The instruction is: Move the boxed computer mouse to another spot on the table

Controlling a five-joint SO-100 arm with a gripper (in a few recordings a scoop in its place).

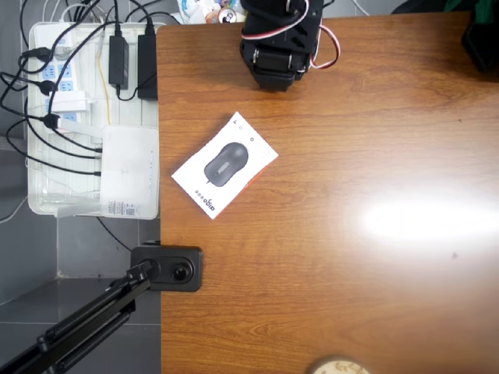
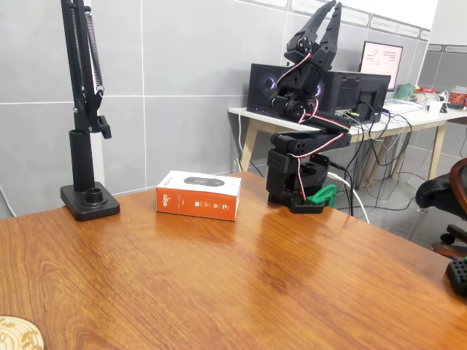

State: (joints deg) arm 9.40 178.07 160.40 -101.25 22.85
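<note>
In the fixed view the glossy brown tabletop [image 2: 241, 284] is nearest, with the edge of a pale round object [image 2: 18, 335] at its near left corner. Farther back, left of centre, the boxed computer mouse [image 2: 198, 195] lies flat, its orange side facing the camera, well apart from the arm. A black lamp stand [image 2: 89, 197] stands to its left. Farthest, on the right, the black arm is folded upward, its jaws [image 2: 326, 16] slightly apart, holding nothing.
</note>
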